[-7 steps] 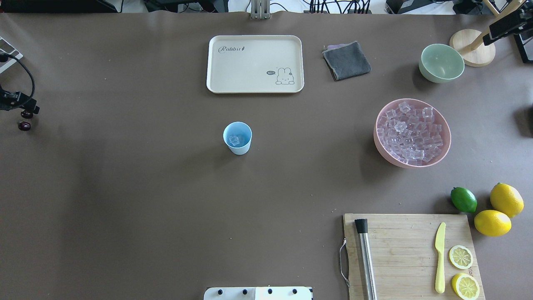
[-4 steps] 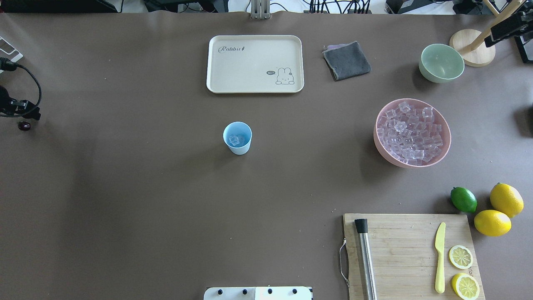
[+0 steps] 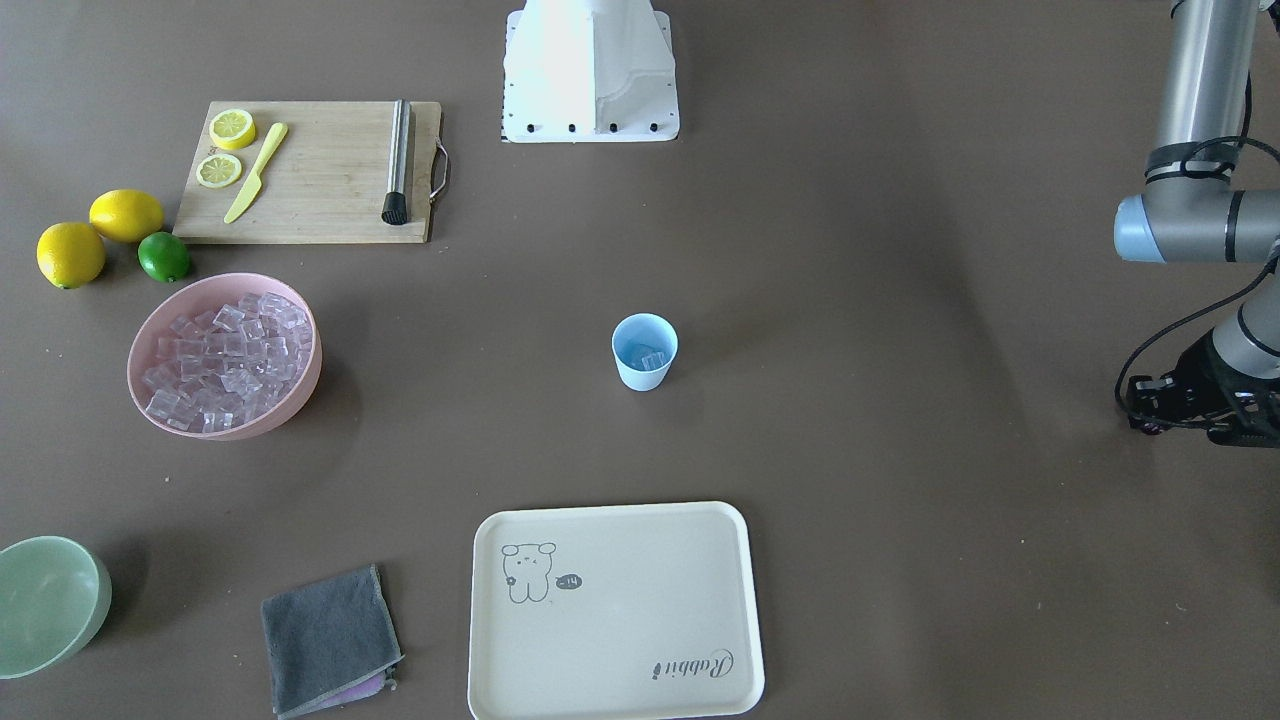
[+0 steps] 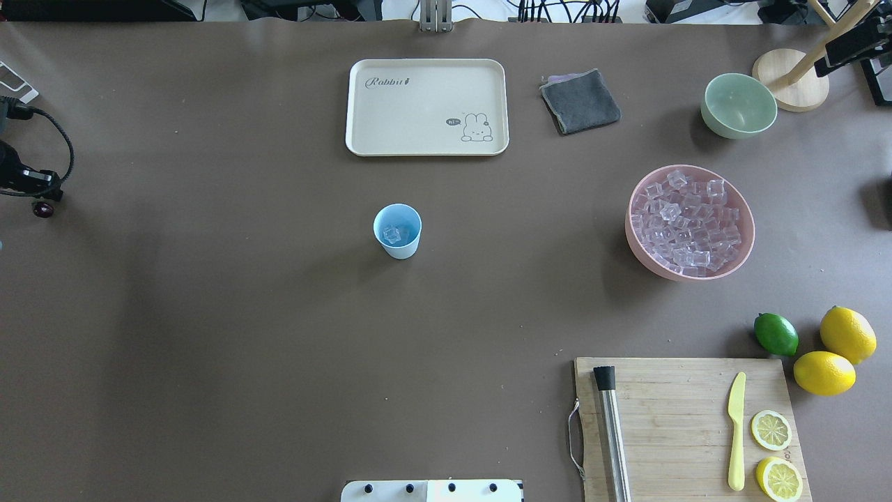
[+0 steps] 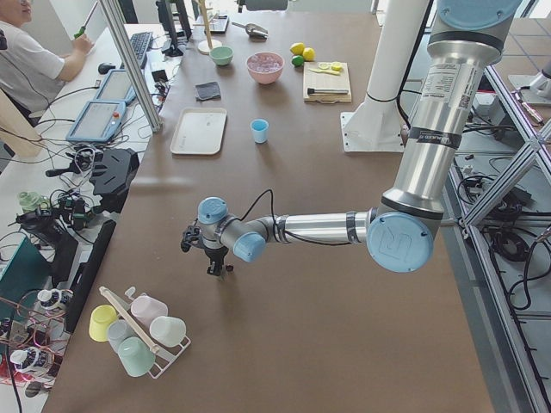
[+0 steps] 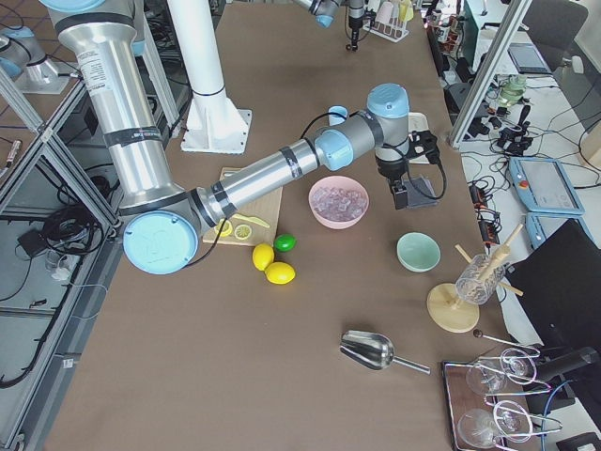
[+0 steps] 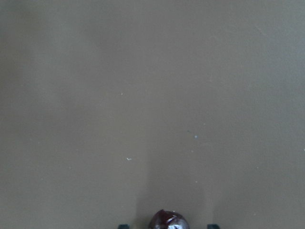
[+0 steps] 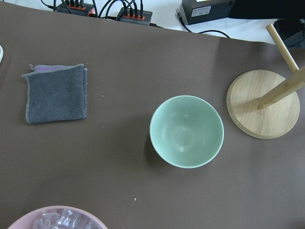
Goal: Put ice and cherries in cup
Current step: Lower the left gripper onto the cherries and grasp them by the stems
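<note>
Left gripper (image 4: 40, 199) low over a dark red, glossy round cherry (image 7: 169, 222) at the table's left end, fingers apart.
In the left wrist view its two black fingertips (image 7: 124, 226) stand either side of the cherry with a gap at each flank, on the matte brown table (image 4: 209, 314). The small pale blue plastic cup (image 4: 397, 231) stands upright mid-table, well apart from the cherry. Its long axis is vertical, mouth up, tapering to the base, and it has clear glassy ice cubes (image 4: 391, 235) inside. Many more fill the wide pink bowl (image 4: 648, 261). The right gripper (image 6: 402, 195) hangs near the smooth pale green bowl (image 8: 187, 131); I cannot tell how its fingers stand.
</note>
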Available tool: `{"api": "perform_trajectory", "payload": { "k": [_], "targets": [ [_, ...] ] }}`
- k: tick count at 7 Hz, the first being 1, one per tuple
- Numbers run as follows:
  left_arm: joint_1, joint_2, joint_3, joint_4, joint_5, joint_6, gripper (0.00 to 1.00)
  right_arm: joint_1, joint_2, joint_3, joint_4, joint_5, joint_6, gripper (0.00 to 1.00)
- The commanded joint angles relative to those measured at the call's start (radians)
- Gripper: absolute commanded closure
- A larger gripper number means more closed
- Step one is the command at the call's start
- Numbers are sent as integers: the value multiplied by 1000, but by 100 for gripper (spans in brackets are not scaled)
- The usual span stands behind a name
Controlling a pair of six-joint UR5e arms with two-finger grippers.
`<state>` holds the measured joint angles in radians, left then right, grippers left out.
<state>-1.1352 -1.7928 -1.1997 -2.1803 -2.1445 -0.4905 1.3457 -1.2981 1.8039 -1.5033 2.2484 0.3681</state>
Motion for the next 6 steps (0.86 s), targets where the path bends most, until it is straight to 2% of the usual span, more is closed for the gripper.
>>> {"api": "perform_trajectory", "payload": {
  "k": [1, 2, 4, 6],
  "targets": [
    [-3, -17, -9, 7, -3, -2, 100, 1, 0, 2, 0, 0, 0, 0],
    [-32, -29, -44, 7, -8, -3, 100, 1, 2, 2, 0, 0, 0, 0],
    [-119, -26, -200, 22, -73, -23, 100, 1, 10, 2, -3, -3, 2, 0],
    [-130, -30, -414, 42, -77, -226, 100, -20, 14, 2, -8, 2, 5, 0]
  ]
}}
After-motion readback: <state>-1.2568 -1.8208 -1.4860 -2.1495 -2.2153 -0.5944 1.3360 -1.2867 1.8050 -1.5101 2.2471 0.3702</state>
